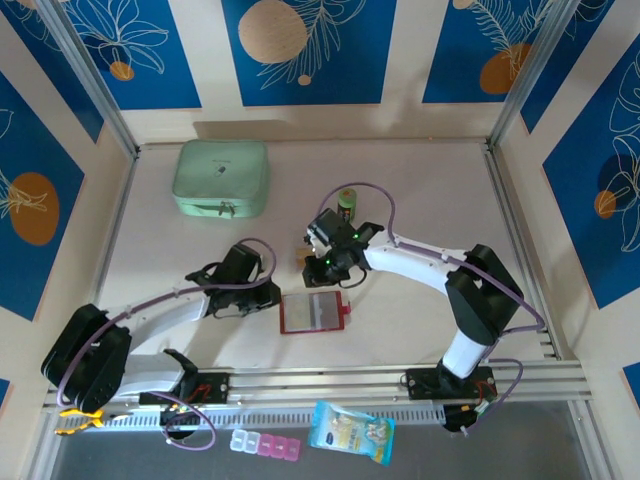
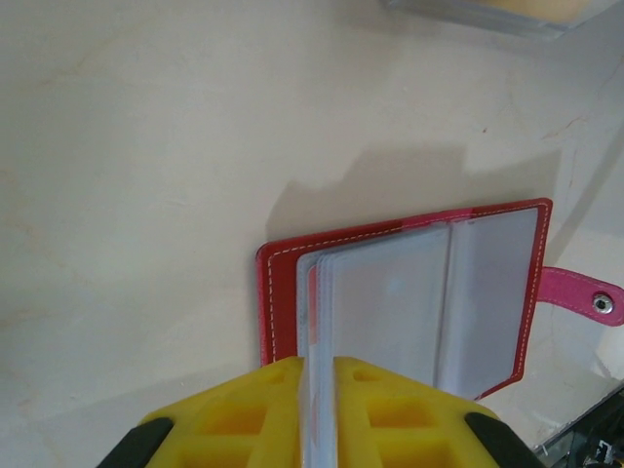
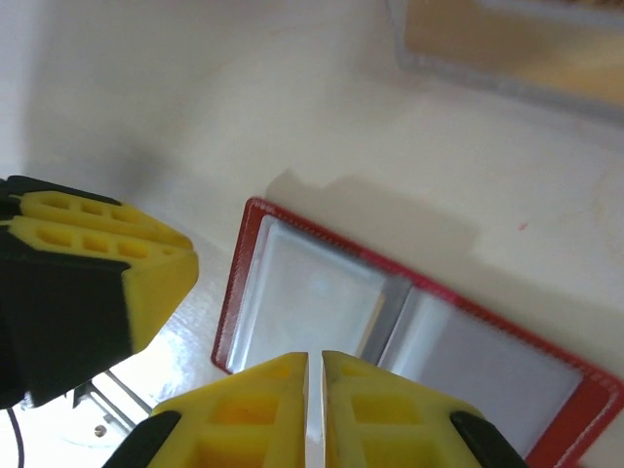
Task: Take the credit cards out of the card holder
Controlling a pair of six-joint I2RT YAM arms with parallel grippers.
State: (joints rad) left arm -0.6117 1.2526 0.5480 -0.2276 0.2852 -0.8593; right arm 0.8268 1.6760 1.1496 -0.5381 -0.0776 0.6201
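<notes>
The left end effector (image 2: 319, 375) pinches a clear sleeve (image 2: 390, 312) of the open red card holder (image 2: 268, 302); the right end effector (image 3: 314, 366) is slightly open, with a thin pale strip showing at its fingertips (card, sleeve or just background, unclear).

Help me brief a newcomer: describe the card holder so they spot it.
On the pale table, look at the middle, just beyond the front rail. The card holder lies open there: a red booklet with clear sleeves, unlike the mint-green zip case behind.
</notes>
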